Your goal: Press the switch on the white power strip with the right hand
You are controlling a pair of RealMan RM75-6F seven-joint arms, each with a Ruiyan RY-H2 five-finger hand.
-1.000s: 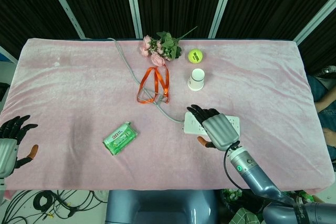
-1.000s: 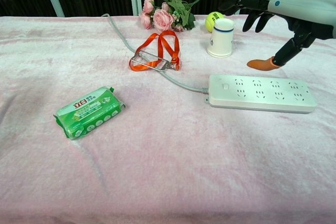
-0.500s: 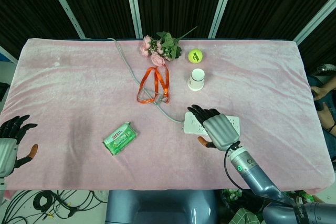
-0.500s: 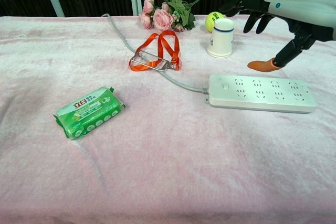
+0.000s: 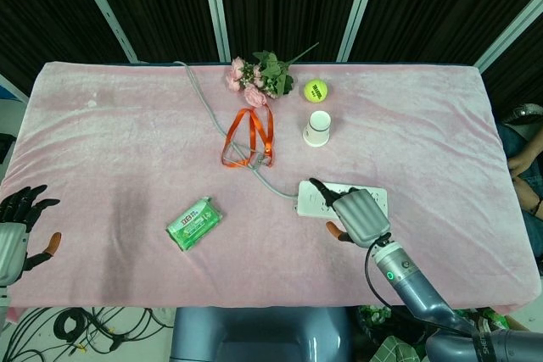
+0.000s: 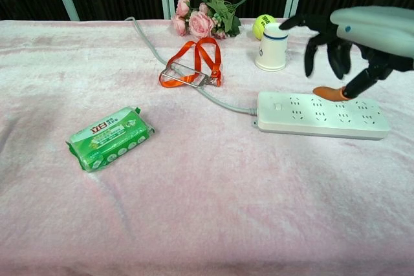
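Note:
The white power strip (image 6: 322, 115) lies flat on the pink cloth at the right, and its small switch (image 6: 277, 105) sits near its left end, where the grey cable enters. My right hand (image 6: 362, 30) hovers above the strip's middle and right part. One finger points toward the switch end, the others bend downward, and the hand holds nothing. From the head view the right hand (image 5: 361, 216) covers much of the power strip (image 5: 318, 198); I cannot tell if it touches. My left hand (image 5: 13, 231) stays at the table's near left edge with its fingers spread, holding nothing.
A white paper cup (image 6: 271, 46) and a tennis ball (image 6: 260, 24) stand just behind the strip. Pink flowers (image 5: 259, 76), an orange lanyard (image 5: 250, 137) and the grey cable (image 6: 220, 100) lie toward the back middle. A green packet (image 6: 110, 137) lies at the near left.
My right hand has dropped closer to the strip. Most of its fingers have bent downward, leaving one extended. The left hand has not moved.

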